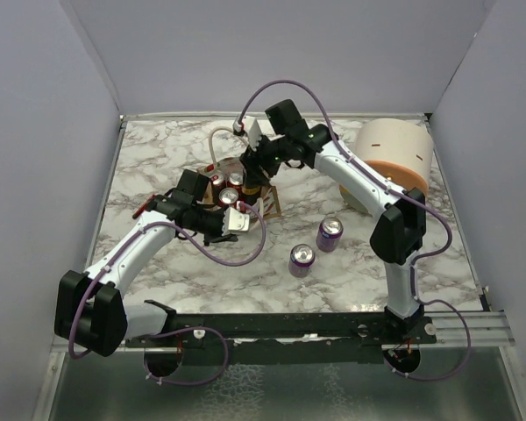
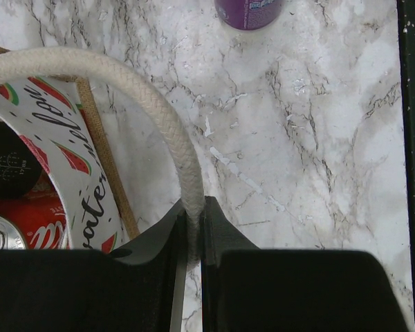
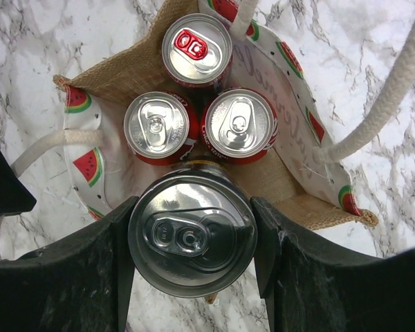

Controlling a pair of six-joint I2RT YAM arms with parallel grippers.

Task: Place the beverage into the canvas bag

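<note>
Holding can (image 3: 192, 238) clamped in right jaws, rope handle (image 2: 162, 131) pinched in left jaws. Could strike three red cans (image 3: 238, 128) crowded beneath right jaws, tipping bag (image 3: 117, 79).

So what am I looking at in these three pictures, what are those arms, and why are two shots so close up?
These are two robot arms bolted at the near edge of a marble-patterned table. The wide picture comes from a fixed camera above and behind them. The two close-ups come from a small camera on each wrist, so that arm's own black fingers fill the bottom. The left gripper is shut on the white rope handle of the canvas bag. The right gripper is shut on a silver-topped can, held over the right part of the bag's opening; three red cans stand inside. Loose on the table stand two purple cans, and a peach-and-yellow container sits at the far right.
</note>
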